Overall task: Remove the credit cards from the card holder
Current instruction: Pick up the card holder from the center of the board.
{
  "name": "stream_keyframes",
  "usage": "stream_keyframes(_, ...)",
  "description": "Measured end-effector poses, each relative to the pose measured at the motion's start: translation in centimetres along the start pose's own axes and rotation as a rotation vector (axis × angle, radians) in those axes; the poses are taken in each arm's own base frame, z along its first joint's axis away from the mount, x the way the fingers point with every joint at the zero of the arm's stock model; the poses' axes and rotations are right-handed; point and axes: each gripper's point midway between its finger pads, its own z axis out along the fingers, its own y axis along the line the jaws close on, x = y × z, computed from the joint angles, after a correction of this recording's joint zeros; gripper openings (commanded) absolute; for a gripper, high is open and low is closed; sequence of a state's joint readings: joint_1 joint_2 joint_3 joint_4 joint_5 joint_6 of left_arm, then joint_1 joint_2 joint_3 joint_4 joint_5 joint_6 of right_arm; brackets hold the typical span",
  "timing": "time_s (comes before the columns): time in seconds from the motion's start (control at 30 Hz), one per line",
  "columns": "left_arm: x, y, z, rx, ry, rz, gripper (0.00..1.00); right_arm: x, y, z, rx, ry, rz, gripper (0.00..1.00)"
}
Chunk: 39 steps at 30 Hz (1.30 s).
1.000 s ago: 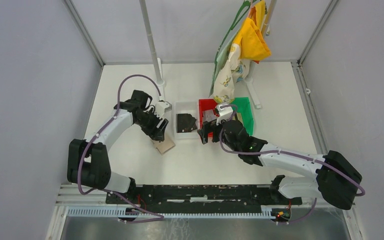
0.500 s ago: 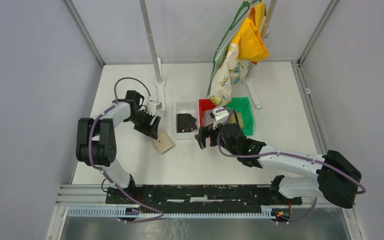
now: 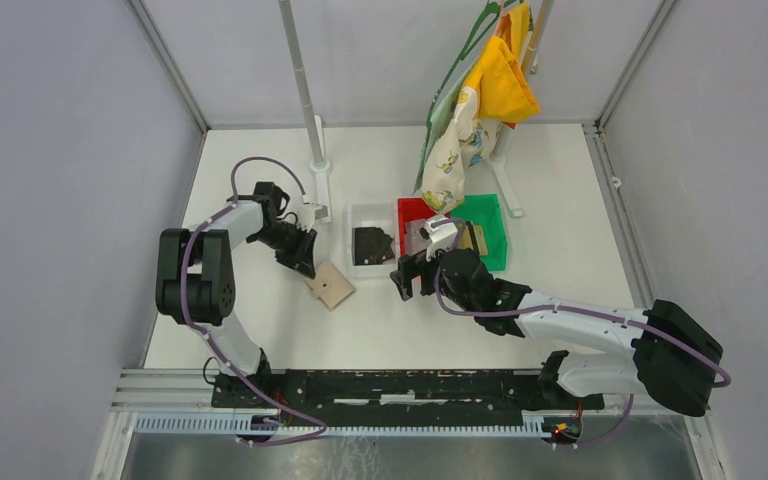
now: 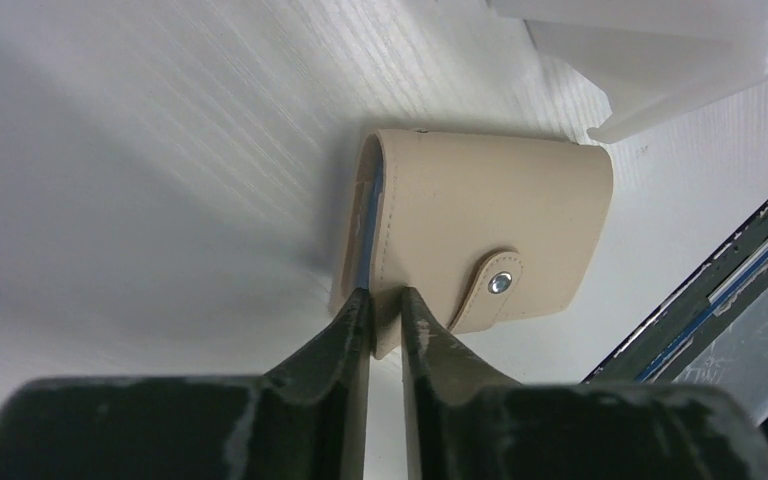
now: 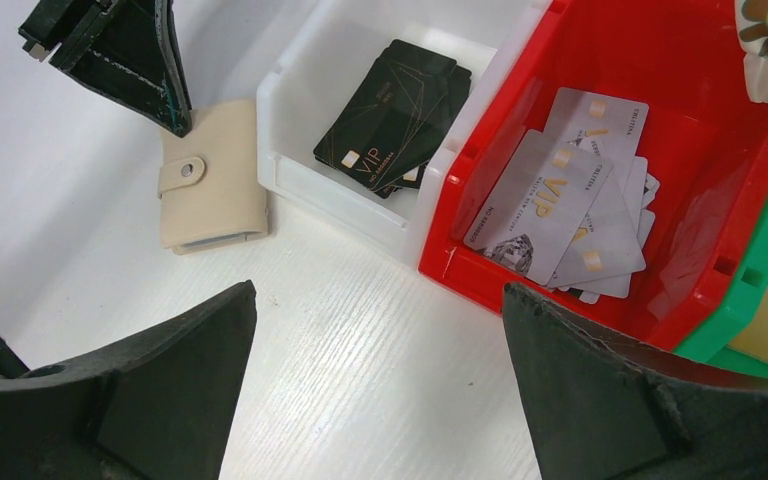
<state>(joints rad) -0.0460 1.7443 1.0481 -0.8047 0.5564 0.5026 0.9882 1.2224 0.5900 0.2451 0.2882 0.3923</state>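
Observation:
The card holder (image 3: 332, 288) is a tan folded wallet lying on the white table, with its snap strap (image 4: 498, 287) fastened. My left gripper (image 4: 385, 300) is shut on the near corner of its top flap, one finger on each side. A blue-grey inner edge (image 4: 370, 215) shows at the open side. In the right wrist view the card holder (image 5: 215, 190) lies left of the white bin, with the left gripper (image 5: 175, 115) at its top edge. Pale grey credit cards (image 5: 570, 200) lie in the red bin (image 3: 412, 212). My right gripper (image 5: 375, 295) hovers open over bare table, holding nothing.
A white bin (image 5: 300, 150) holding black cards (image 5: 390, 115) stands between the holder and the red bin. A green bin (image 3: 490, 235) adjoins the red one. Patterned and yellow cloths (image 3: 480, 90) hang on a rack at the back right; a white post (image 3: 305, 90) stands behind the left arm.
The left gripper's jaws have closed onto the holder's flap edge, and its arm has lowered slightly. The right gripper barely moved and stayed open.

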Motion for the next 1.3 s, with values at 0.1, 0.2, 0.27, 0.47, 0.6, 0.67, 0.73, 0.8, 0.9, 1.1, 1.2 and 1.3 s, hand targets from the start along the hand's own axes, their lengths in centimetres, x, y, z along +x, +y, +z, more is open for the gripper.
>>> stream_keyframes(0.1,0.0,-0.2,0.0,0.012,-0.002,0.004,0.02,0.0,0.0,0.0,0.0,0.0,0.0,0.98)
stream_keyframes(0.2,0.0,-0.5,-0.1,0.029,-0.004,0.004,0.02,0.0,0.0,0.0,-0.002,0.0,0.002,0.98)
stream_keyframes(0.27,0.1,-1.0,-0.4,0.049,0.003,0.006,0.02,0.1,0.2,0.0,-0.013,0.004,0.003,0.98)
stream_keyframes(0.47,-1.6,-4.8,-4.1,0.113,-0.059,0.124,0.02,0.5,2.3,-0.2,-0.131,0.035,-0.014,0.98)
stream_keyframes(0.6,-2.7,-9.9,-7.6,0.129,-0.134,0.334,0.02,0.4,4.6,0.0,-0.251,0.063,-0.051,0.98)
stream_keyframes(0.67,-2.4,-12.6,-8.6,0.155,-0.142,0.427,0.02,-0.1,6.1,-0.2,-0.329,0.068,-0.069,0.98)
stream_keyframes(0.73,-1.6,-14.7,-9.2,0.188,-0.122,0.481,0.02,-0.8,7.4,-0.6,-0.4,0.063,-0.088,0.98)
stream_keyframes(0.8,-0.6,-16.1,-9.6,0.223,-0.085,0.499,0.02,-1.7,8.7,-1.1,-0.469,0.05,-0.116,0.98)
stream_keyframes(0.9,0.3,-17.3,-10.5,0.248,-0.041,0.508,0.02,-2.8,10.0,-1.9,-0.547,0.034,-0.16,0.98)
stream_keyframes(1.1,0.2,-20.0,-12.7,0.229,-0.066,0.629,0.02,-3.9,12.6,-4.4,-0.731,0.016,-0.207,0.98)
stream_keyframes(1.2,0.0,-21.6,-13.9,0.228,-0.101,0.698,0.02,-3.7,13.3,-5.1,-0.786,0.029,-0.195,0.98)
stream_keyframes(1.3,0.0,-22.9,-14.9,0.23,-0.129,0.754,0.02,-3.8,13.7,-5.3,-0.807,0.028,-0.177,0.98)
